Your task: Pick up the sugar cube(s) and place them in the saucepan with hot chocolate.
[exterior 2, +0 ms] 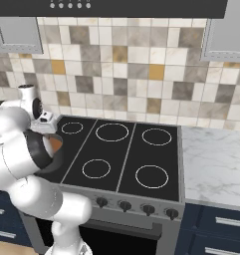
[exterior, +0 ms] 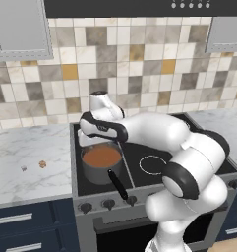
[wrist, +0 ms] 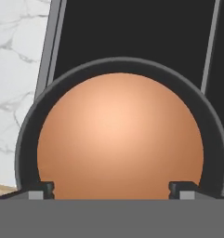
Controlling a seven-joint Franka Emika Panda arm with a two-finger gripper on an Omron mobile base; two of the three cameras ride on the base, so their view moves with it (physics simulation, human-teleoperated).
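Observation:
The saucepan [exterior: 97, 173] sits on the stove's front left burner, its reddish-brown hot chocolate [exterior: 101, 156] showing and its black handle [exterior: 118, 185] pointing toward the front. In the hand view the saucepan [wrist: 25, 139] lies directly below, and my gripper [wrist: 112, 190] is open, its fingertips [wrist: 41, 189] wide apart with nothing between them. My hand [exterior: 90, 140] hovers just over the pan's back rim. Two sugar cubes lie on the marble counter to the left: a speckled orange-brown one [exterior: 42, 164] and a paler one [exterior: 23, 168].
The black stovetop [exterior 2: 121, 154] has several ringed burners, with knobs [exterior: 108, 203] along its front. Marble counters [exterior: 26, 147] flank it on both sides. A tiled wall stands behind, with cabinets and a hood above. My arm's elbow [exterior: 189, 172] bulks over the stove's front right.

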